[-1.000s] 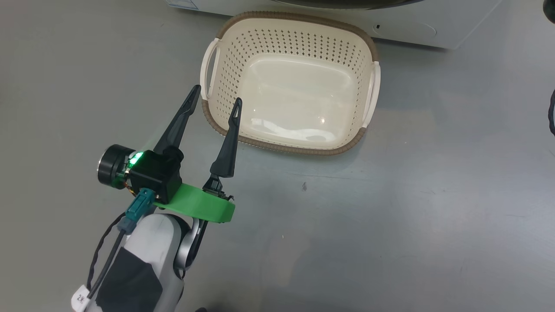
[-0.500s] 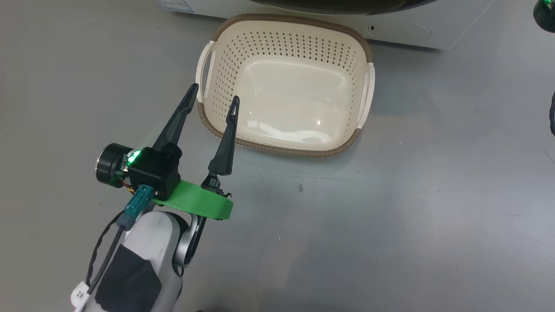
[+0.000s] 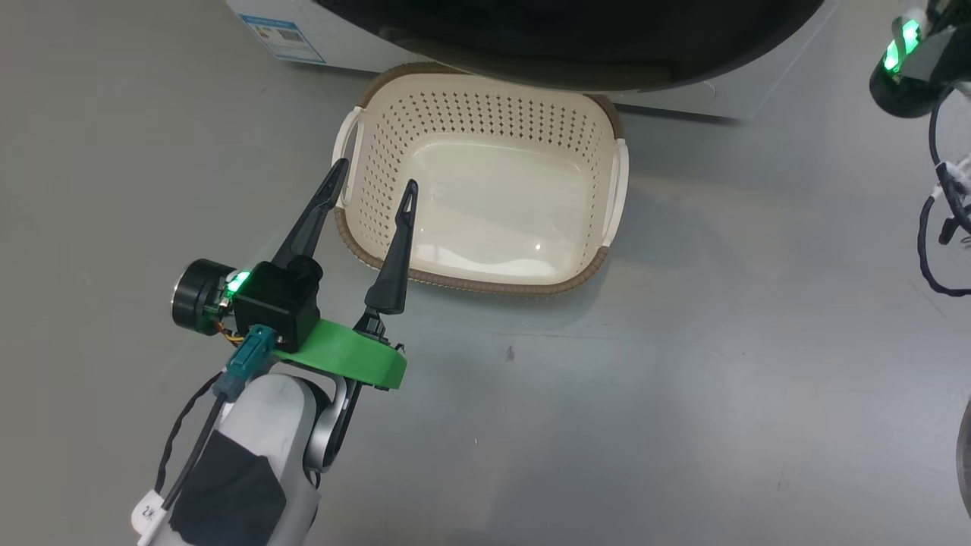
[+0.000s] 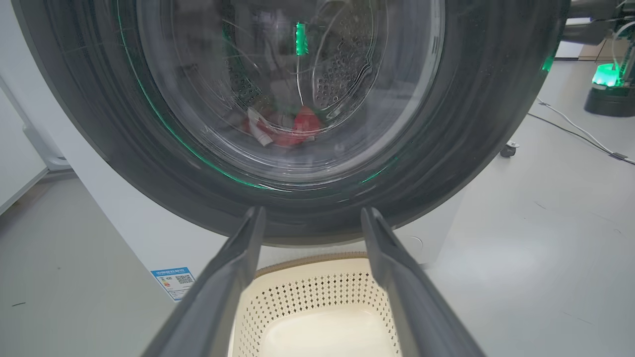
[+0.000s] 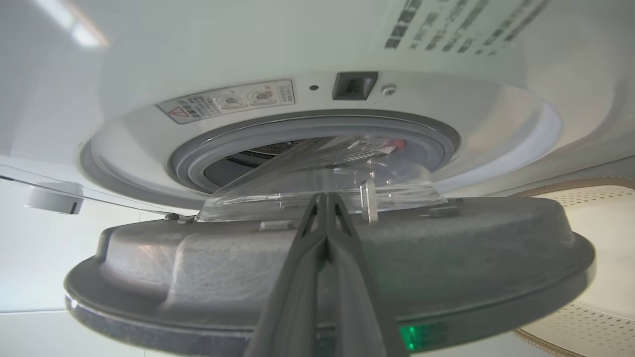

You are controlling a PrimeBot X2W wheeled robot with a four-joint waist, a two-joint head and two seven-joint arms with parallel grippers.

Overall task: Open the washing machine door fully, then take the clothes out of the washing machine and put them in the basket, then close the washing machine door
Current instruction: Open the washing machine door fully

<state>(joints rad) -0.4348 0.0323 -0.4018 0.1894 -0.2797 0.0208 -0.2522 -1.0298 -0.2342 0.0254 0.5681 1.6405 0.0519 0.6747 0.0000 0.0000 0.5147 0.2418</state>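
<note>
Black-ringed washing machine door [image 5: 173,267] stands ajar.
Right jaws, pressed together, meet its inner face: push steadily outward. Left jaws, apart, hover low before it.

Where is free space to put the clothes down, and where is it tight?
The basket is empty: free. Bare floor lies before it and rightward, up to the black cables. Crowded: the basket's far rim under the washing machine door, and its near left corner under the open left pincer.
</note>
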